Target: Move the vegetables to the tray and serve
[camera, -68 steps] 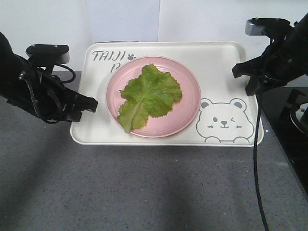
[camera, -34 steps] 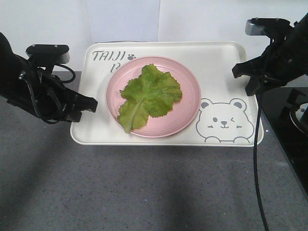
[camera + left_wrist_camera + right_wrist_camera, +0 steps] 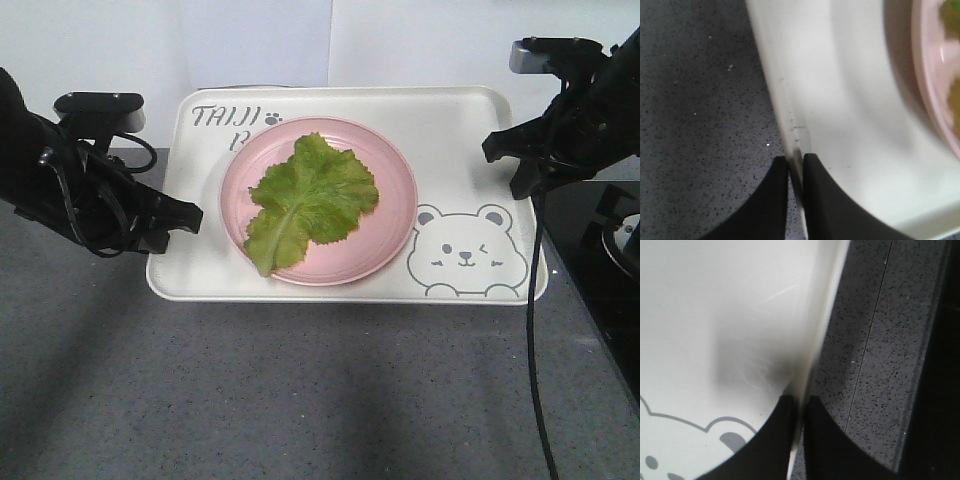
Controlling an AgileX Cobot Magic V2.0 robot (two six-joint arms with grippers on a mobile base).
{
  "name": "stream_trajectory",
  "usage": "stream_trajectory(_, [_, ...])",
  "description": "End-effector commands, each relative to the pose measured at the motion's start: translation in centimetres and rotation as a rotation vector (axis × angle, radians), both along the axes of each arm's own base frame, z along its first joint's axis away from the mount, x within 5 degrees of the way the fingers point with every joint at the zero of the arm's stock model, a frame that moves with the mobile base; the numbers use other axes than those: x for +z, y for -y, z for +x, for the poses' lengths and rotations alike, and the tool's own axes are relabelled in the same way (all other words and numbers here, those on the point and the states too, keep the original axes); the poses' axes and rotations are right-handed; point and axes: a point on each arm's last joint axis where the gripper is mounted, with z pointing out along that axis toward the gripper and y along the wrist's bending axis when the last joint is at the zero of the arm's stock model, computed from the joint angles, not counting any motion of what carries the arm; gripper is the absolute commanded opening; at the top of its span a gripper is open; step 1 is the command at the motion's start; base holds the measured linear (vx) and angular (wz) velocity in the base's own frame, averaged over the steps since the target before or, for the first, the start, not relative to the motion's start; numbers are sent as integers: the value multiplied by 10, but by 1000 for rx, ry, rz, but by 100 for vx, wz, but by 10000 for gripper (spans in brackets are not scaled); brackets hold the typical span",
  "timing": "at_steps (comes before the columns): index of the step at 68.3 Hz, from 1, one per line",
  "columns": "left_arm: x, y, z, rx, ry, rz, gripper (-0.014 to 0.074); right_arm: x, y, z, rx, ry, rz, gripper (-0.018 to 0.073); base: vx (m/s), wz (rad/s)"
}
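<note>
Two grippers, left gripper point(image 3: 796, 165) and right gripper point(image 3: 800, 407), each pinching one tray point(image 3: 440, 130) rim, one lettuce leaf point(image 3: 312, 198), one pink plate point(image 3: 395, 225).

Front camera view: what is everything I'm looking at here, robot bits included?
lettuce leaf: one, bright green, ruffled, lying on the pink plate.
pink plate: one, round, pink, standing on the tray, left of the bear face.
tray: one, cream, rectangular with grey lettering and a winking bear, held up above the countertop.
countertop: one, dark grey, speckled, under the tray.
wall: one, white, behind the tray.
cable: one, black, hanging down on the right side.
left gripper: one, black, jaws closed on the tray's left rim.
right gripper: one, black, jaws closed on the tray's right rim.
</note>
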Motion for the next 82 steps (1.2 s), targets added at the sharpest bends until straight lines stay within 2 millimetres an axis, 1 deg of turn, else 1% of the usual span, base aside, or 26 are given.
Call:
stream_trajectory(1, [29,9,-5,-18,134,-115,-6,28,-9,-16,61,55,67,-6,0,0])
stream_trajectory(82, [30,9,-3,-16,158,-112,-6,28,-10,-14,59,65,75,-6,0,0])
